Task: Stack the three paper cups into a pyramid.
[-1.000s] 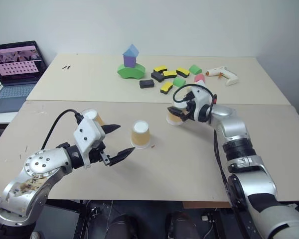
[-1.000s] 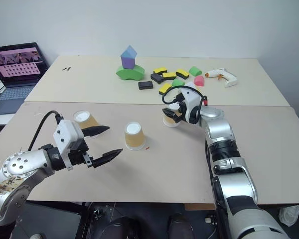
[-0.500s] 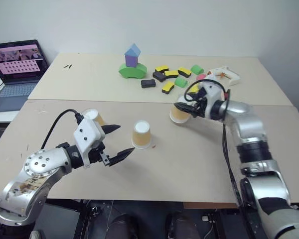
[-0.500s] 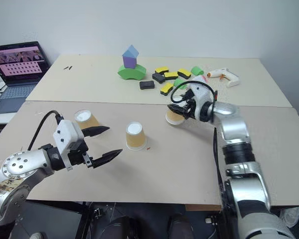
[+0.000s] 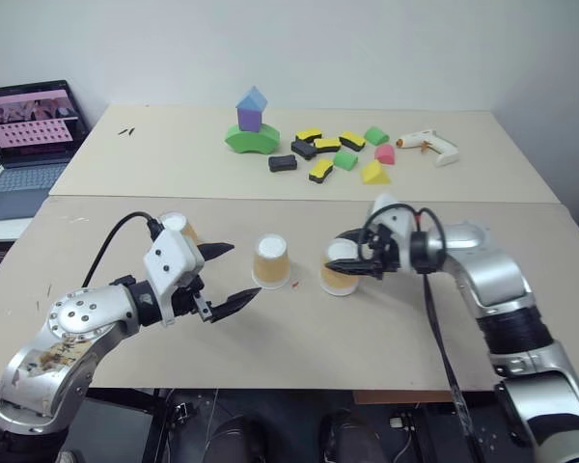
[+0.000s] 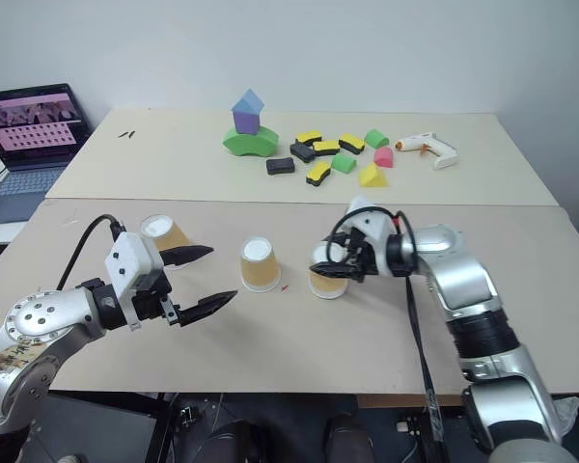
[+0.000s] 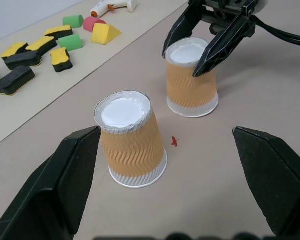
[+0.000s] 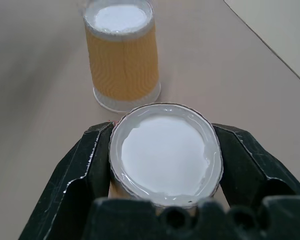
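Note:
My right gripper is shut on one paper cup, its fingers clamped on either side near the white flat end. That cup is upside down with its rim at the table, just right of a second upside-down paper cup. The third paper cup stands upside down at the left, partly hidden behind my left gripper. The left gripper is open and hovers in front of the middle cup with nothing between its fingers. No cup rests on another.
On the far table stand a blue-purple-green block tower, several loose foam blocks and a glue gun. A laptop sits at the far left. The near table has bare surface in front of the cups.
My right gripper has closed on its cup and carried it toward me, down beside the middle cup. The left arm has stayed still.

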Robot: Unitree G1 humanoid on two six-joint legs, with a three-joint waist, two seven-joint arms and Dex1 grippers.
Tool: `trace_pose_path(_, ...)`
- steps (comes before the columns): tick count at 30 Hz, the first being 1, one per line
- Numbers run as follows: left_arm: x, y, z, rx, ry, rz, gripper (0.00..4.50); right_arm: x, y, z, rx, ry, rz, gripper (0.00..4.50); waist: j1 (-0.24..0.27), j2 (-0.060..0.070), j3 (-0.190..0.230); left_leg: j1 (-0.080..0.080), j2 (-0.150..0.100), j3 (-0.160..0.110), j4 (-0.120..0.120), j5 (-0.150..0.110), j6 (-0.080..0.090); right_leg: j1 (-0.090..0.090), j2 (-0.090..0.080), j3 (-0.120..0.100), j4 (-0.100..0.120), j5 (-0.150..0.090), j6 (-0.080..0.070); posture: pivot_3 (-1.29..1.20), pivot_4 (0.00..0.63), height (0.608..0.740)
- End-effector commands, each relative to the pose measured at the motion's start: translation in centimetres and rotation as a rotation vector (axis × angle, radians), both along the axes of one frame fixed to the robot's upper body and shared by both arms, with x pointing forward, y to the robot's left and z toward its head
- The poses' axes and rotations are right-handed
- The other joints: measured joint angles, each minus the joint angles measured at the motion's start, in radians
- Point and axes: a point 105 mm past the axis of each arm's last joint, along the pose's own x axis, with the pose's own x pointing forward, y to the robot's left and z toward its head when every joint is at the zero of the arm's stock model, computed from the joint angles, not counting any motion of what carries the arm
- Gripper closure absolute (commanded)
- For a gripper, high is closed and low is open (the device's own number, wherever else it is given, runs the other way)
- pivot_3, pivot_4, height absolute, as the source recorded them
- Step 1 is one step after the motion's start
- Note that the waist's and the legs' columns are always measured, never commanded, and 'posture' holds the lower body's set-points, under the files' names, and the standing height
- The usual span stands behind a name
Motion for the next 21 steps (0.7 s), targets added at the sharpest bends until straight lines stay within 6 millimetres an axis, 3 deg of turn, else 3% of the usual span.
trace_pose_path(1, -0.14, -0.16, 0.78, 0.009, -0.04, -0.012, 0.0, 0.93, 1.62, 0.48, 0.01, -0.037, 0.003, 1.78, -0.003, 0.0, 0.0, 0.0, 0.0, 0.0, 0.0, 0.0, 0.0, 0.0, 0.0, 0.0, 0.001, 0.0, 0.0, 0.0, 0.15, 0.703)
trace_pose_path(21, 0.02, 0.12, 0.82, 0.016, -0.047, 0.007, 0.0, 1.02, 2.39, 0.13, 0.063, 0.018, 0.018, 1.78, 0.006, 0.0, 0.0, 0.0, -0.001, 0.0, 0.0, 0.0, 0.0, 0.0, -0.001, 0.0, 0.0, 0.0, 0.0, 0.0, 0.15, 0.703)
